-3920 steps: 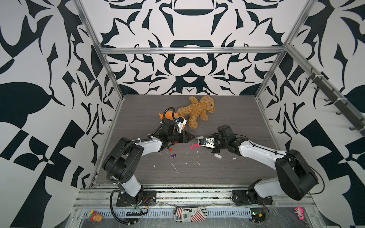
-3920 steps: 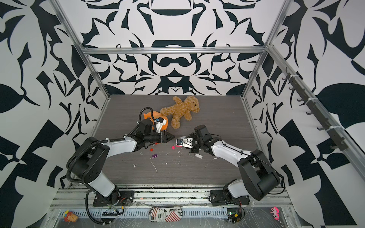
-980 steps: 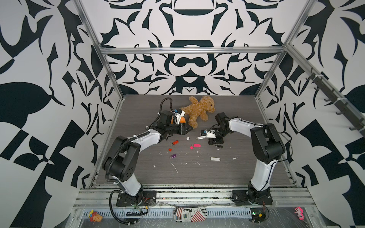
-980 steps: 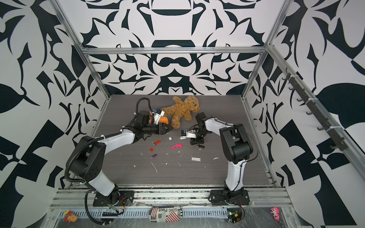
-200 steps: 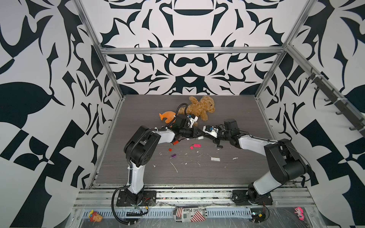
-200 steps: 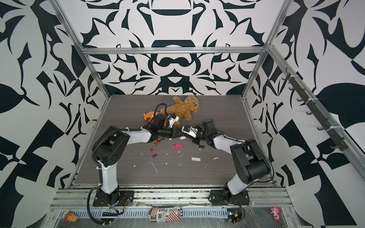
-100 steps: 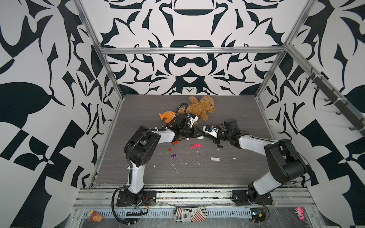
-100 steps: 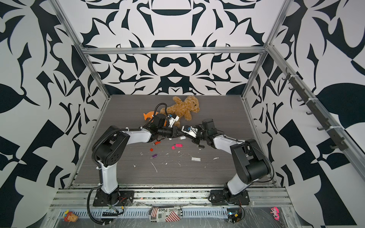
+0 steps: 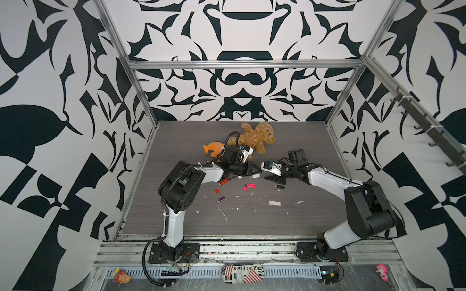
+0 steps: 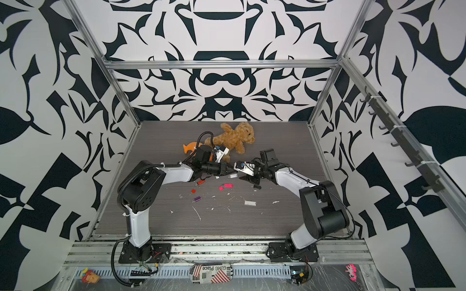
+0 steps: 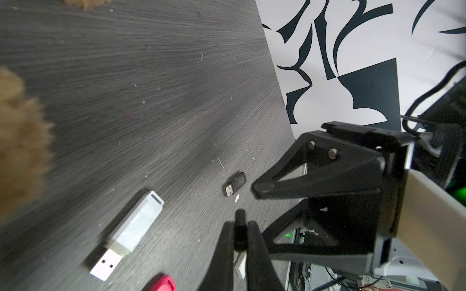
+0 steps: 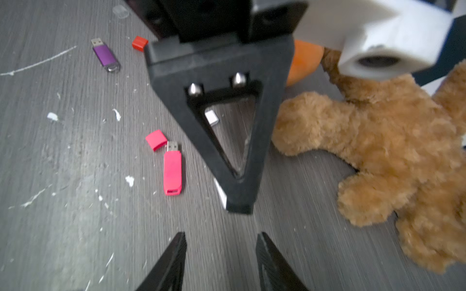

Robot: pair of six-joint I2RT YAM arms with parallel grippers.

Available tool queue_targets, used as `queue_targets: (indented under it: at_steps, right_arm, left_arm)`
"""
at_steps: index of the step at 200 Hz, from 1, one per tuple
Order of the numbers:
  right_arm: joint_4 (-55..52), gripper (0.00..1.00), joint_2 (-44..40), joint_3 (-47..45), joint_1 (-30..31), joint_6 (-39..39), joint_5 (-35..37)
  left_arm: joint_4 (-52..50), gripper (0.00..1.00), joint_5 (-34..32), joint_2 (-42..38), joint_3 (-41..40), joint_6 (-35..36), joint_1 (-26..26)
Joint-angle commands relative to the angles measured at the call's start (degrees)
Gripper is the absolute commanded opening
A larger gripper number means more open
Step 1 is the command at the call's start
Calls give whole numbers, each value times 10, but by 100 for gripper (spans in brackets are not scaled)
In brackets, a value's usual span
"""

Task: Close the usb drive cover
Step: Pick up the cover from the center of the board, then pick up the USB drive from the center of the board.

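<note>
Mid-table, left gripper (image 11: 239,230) pinches a small black cap (image 11: 239,218); right gripper (image 12: 221,236) (spread, empty) may let the stubby black USB drive (image 11: 235,187) skid.

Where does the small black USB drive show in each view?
Top view: black USB drive on the table, right of the pink drive.
Top view: same spot.
Left wrist: beyond the white drive, plug bare.
Right wrist: not in it.
Shared landmark: the teddy bear, in all four.
</note>
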Motion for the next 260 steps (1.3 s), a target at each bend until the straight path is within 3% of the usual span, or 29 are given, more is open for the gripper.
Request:
queue_targets:
  at_steps: [1,28,54,148,260]
  right_arm:
    - [-111,49,-39,11,-13,-32,46]
    - [-149,49,-44,5,-21,-21,115]
    - [-188,46,-27,9,-23,-12,138]
    - [-225,46,43,42,-27,-5,155]
    - [-239,35,102,65,-41,-13,195]
  left_arm:
    - [10,7,2,-9,-4,3,4]
    - [11,7,3,-13,-7,6,6]
    - [9,7,3,-18,-10,10,9]
    - [-5,7,0,-34,-21,23,11]
    - [-9,7,-3,-41,-23,23,11]
